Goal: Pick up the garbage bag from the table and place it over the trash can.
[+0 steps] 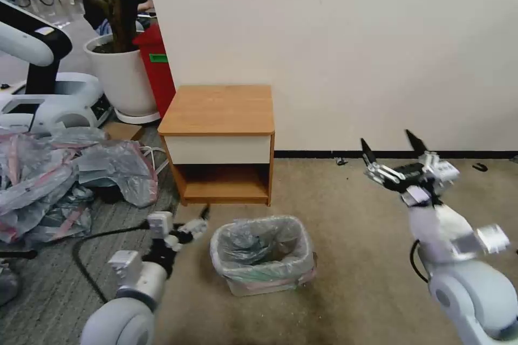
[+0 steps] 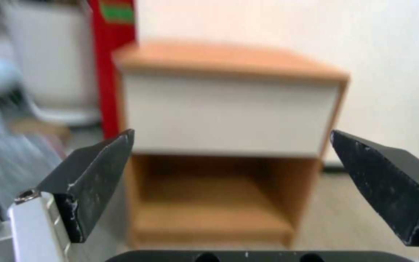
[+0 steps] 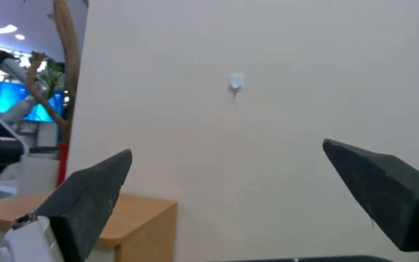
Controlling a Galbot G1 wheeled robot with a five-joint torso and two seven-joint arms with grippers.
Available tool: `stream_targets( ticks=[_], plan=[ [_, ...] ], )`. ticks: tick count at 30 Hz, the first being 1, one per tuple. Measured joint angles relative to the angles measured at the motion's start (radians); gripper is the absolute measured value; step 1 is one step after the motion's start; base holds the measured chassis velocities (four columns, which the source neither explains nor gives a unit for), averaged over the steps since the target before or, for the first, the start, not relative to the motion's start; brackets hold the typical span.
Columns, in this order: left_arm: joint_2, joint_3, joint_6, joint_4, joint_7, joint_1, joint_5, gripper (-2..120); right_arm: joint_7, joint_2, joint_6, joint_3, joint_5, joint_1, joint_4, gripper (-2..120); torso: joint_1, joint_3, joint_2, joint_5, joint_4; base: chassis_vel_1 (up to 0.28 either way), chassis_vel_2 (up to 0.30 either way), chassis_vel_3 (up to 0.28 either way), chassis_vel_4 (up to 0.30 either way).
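Observation:
The garbage bag (image 1: 258, 241), crinkled grey plastic with a pink band, is draped over the trash can (image 1: 270, 282) on the carpet in front of the table (image 1: 218, 108). Its rim hangs down the can's outer walls. The table's orange-brown top is bare. My left gripper (image 1: 200, 216) hangs low, just left of the can, and is open. In the left wrist view my left gripper (image 2: 232, 133) faces the table (image 2: 229, 62) with its cream drawer front. My right gripper (image 1: 391, 145) is raised to the right of the table, open and holding nothing. In the right wrist view my right gripper (image 3: 227, 145) faces the wall, with the table's corner (image 3: 136, 214) beside it.
A heap of similar grey-pink bags (image 1: 59, 178) lies on the floor at the left. Behind it stand a white plant pot (image 1: 124, 81), a tall red bin (image 1: 156, 64) and another robot (image 1: 38, 91). A black cable (image 1: 81, 248) runs by my left arm. Open carpet lies to the right.

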State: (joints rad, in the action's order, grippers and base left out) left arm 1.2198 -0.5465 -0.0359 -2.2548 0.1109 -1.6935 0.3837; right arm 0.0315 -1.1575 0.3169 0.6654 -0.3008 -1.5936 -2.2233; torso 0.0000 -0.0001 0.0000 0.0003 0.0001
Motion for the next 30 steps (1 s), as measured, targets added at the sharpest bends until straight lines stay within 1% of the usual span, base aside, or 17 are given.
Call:
stream_targets(
  ticks=[1,2,4,5,6,9,10,12,13,18,19,21,22,23,26,27,30],
  plan=[
    [0.0,0.0,0.0,0.0,0.0,0.0,0.0,100,0.0,0.0,0.0,0.0,0.0,0.0,0.0,100,0.0,0.0,0.0,0.0,0.0,0.0,0.0,0.0,0.0],
    [0.014,-0.004,0.056,-0.001,0.005,-0.026,-0.039,100,-0.02,-0.027,0.031,0.0,0.051,-0.043,-0.005,100,0.0,0.0,0.0,-0.0003,-0.0001,0.0,0.0,0.0,0.0],
    [0.046,-0.014,0.143,0.011,0.012,-0.073,-0.12,100,-0.044,-0.086,0.058,-0.007,0.131,-0.112,-0.009,100,0.0,0.0,0.0,-0.0003,-0.0002,0.0,0.0,0.0,0.0],
    [0.046,-0.014,0.143,0.011,0.012,-0.073,-0.12,100,-0.044,-0.086,0.058,-0.007,0.131,-0.112,-0.009,100,0.0,0.0,0.0,-0.0003,-0.0002,0.0,0.0,0.0,0.0],
    [0.068,-0.019,0.199,0.035,0.012,-0.092,-0.171,100,-0.051,-0.121,0.058,-0.013,0.18,-0.141,0.0,100,0.0,0.0,0.0,-0.0006,0.0,0.0,0.0,0.0,0.0],
    [0.103,-0.022,0.287,0.09,-0.004,-0.104,-0.238,100,-0.055,-0.181,0.029,-0.018,0.291,-0.154,0.047,100,0.0,0.0,0.0,-0.0005,0.0,0.0,0.0,0.0,0.0],
    [0.103,-0.022,0.287,0.09,-0.004,-0.104,-0.238,100,-0.055,-0.181,0.029,-0.018,0.291,-0.154,0.047,100,0.0,0.0,0.0,-0.0005,0.0,0.0,0.0,0.0,0.0],
    [0.118,-0.014,0.32,0.121,-0.009,-0.105,-0.248,100,-0.055,-0.21,0.011,-0.02,0.332,-0.149,0.088,100,0.0,0.0,0.0,-0.0004,0.0,0.0,0.0,0.0,0.0],
    [0.118,-0.014,0.32,0.121,-0.009,-0.105,-0.248,100,-0.055,-0.21,0.011,-0.02,0.332,-0.149,0.088,100,0.0,0.0,0.0,-0.0004,0.0,0.0,0.0,0.0,0.0],
    [0.123,-0.013,0.349,0.17,-0.036,-0.089,-0.255,100,-0.037,-0.259,-0.035,-0.008,0.374,-0.135,0.147,100,0.0,0.0,0.0,-0.0004,-0.0002,0.0,0.0,0.0,0.0],
    [0.122,-0.013,0.349,0.183,-0.047,-0.081,-0.258,100,0.008,-0.279,-0.063,0.002,0.38,-0.132,0.16,100,0.0,0.0,0.0,-0.0003,-0.0002,0.0,0.0,0.0,0.0],
    [0.12,-0.013,0.331,0.187,-0.053,-0.075,-0.267,100,0.055,-0.291,-0.109,0.009,0.383,-0.133,0.161,100,0.0,0.0,0.0,-0.0004,-0.0002,0.0,0.0,0.0,0.0],
    [0.12,-0.014,0.306,0.185,-0.057,-0.075,-0.277,100,0.091,-0.296,-0.141,0.011,0.385,-0.137,0.156,100,0.0,0.0,0.0,-0.0003,-0.0001,0.0,0.0,0.0,0.0],
    [0.12,-0.014,0.306,0.185,-0.057,-0.075,-0.277,100,0.091,-0.296,-0.141,0.011,0.385,-0.137,0.156,100,0.0,0.0,0.0,-0.0003,-0.0001,0.0,0.0,0.0,0.0],
    [0.122,-0.014,0.253,0.163,-0.06,-0.086,-0.283,100,0.129,-0.311,-0.182,0.014,0.4,-0.146,0.138,100,0.0,0.0,0.0,-0.0003,-0.0001,0.0,0.0,0.0,0.0],
    [0.122,-0.014,0.253,0.163,-0.06,-0.086,-0.283,100,0.129,-0.311,-0.182,0.014,0.4,-0.146,0.138,100,0.0,0.0,0.0,-0.0003,-0.0001,0.0,0.0,0.0,0.0],
    [0.122,-0.019,0.219,0.149,-0.06,-0.09,-0.285,100,0.132,-0.322,-0.222,0.012,0.404,-0.155,0.111,100,0.0,0.0,0.0,-0.0004,-0.0001,0.0,0.0,0.0,0.0]
  ],
)
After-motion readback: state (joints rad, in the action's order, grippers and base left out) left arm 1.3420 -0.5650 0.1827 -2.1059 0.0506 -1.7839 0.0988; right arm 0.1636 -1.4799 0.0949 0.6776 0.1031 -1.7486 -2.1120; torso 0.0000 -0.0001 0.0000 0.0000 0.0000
